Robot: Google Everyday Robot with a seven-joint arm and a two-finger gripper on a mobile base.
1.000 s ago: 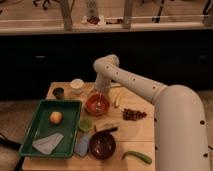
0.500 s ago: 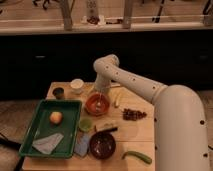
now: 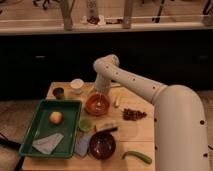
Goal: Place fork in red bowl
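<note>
I have the gripper (image 3: pixel 99 95) directly above the red bowl (image 3: pixel 96 104), the fork (image 3: pixel 100 100) hanging near-vertical into it; jaw state I cannot tell.

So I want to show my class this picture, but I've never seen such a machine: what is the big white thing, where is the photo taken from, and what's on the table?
The big white shape is a robot arm. There is one view; the camera looks down on the wooden table from beside the arm, though its exact mounting isn't known. The arm bends down to its grasping part, the end effector, which hangs just above the red bowl. A thin pale fork seems to be at the bowl beneath it; whether it is gripped I cannot tell. Also there: a green tray with a round fruit and a cloth, a dark bowl, a lime-green cup, a white cup and a green pepper.
</note>
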